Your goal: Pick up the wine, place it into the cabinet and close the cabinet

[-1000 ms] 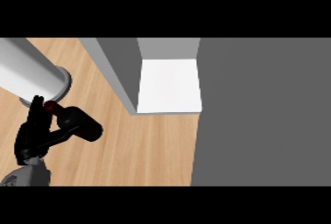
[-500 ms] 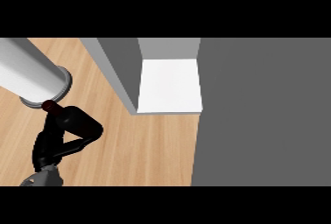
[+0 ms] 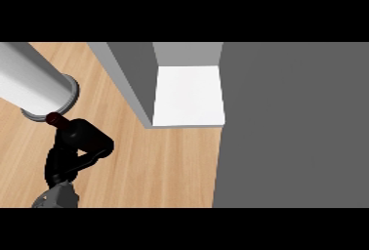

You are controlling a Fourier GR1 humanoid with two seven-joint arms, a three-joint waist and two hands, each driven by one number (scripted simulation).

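My left forearm comes in from the lower left. Its black hand is curled round the dark wine bottle, whose dark red top shows above the hand. The rest of the bottle is mostly in plain view. The hand hangs over the wooden counter, left of the open cabinet. The cabinet's white shelf lies open to view, with its grey door standing between the hand and the shelf. My right hand does not show.
A broad grey cabinet face fills the right side of the view. A small grey part shows under the hand at the lower left. Bare wood lies between the hand and the cabinet.
The hand has shifted a little to the right, toward the cabinet. Its fingers have drawn in from a spread pose to a tighter curl.
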